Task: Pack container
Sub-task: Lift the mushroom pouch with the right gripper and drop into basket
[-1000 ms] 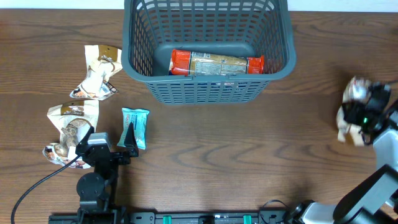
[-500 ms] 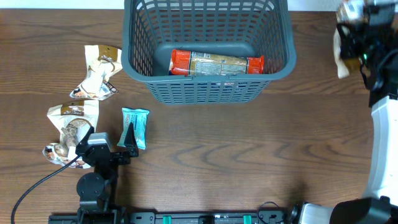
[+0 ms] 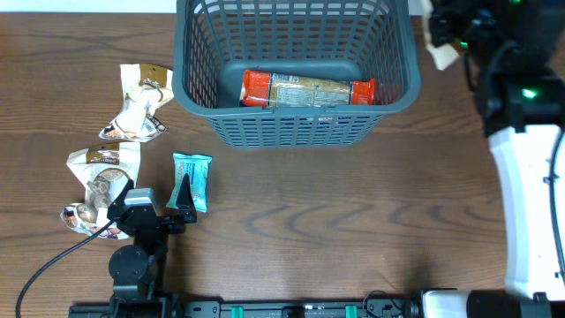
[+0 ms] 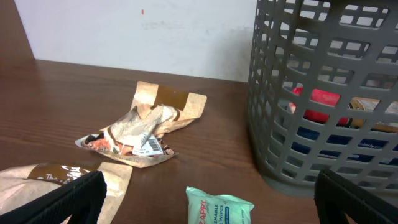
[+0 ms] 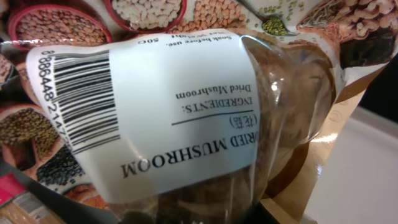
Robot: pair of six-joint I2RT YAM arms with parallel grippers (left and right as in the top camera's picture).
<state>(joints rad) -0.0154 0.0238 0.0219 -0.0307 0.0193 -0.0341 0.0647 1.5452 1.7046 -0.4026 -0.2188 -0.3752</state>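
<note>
Far left on the table (image 3: 291, 230): two crumpled brown pouches, one (image 3: 137, 103) behind the other (image 3: 97, 181). A teal wipes packet (image 3: 192, 177) lies just right of them. The left gripper (image 4: 210, 186) hovers well above the table near the packet, jaws wide apart, holding nothing. The container (image 3: 296, 132) stands at centre rear with a red-ended packet (image 3: 307, 90) flat on its floor. The right gripper (image 3: 455, 22) is up by the container's right rim, clamped on a dried mushroom pouch (image 5: 186, 112). Its fingers are hidden in the wrist view.
</note>
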